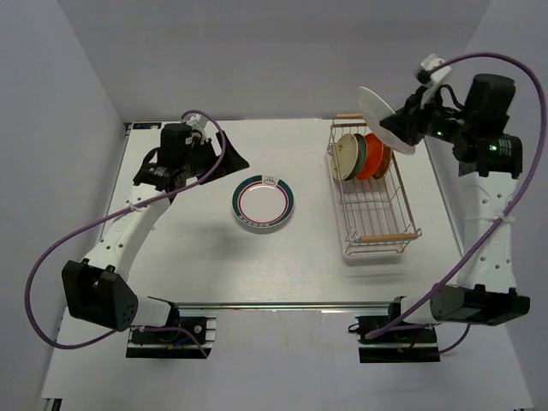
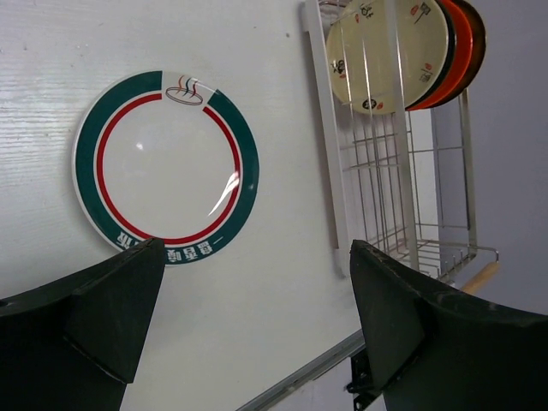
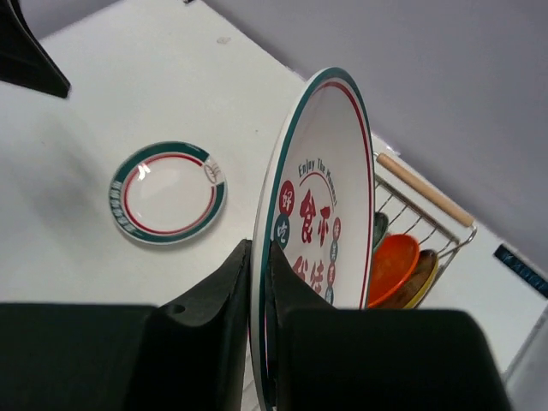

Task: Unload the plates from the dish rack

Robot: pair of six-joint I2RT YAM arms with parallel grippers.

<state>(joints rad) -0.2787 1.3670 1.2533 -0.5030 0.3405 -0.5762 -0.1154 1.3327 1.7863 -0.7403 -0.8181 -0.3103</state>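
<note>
My right gripper point(image 1: 409, 118) is shut on the rim of a white plate with red characters point(image 3: 321, 214), held on edge in the air above the far end of the dish rack point(image 1: 381, 218); the plate also shows in the top view point(image 1: 381, 116). In the rack stand a cream plate point(image 1: 347, 156), a teal one, a red-orange one point(image 1: 374, 158) and a yellow-brown one. A green-rimmed plate point(image 1: 265, 203) lies flat on the table's middle; it also shows in the left wrist view point(image 2: 167, 167). My left gripper point(image 1: 224, 158) is open and empty, left of and beyond that plate.
The rack's wooden handles point(image 1: 391, 236) lie at its near and far ends. The table's near edge rail point(image 1: 282, 306) runs between the two arm bases. Grey walls close in the left, right and back.
</note>
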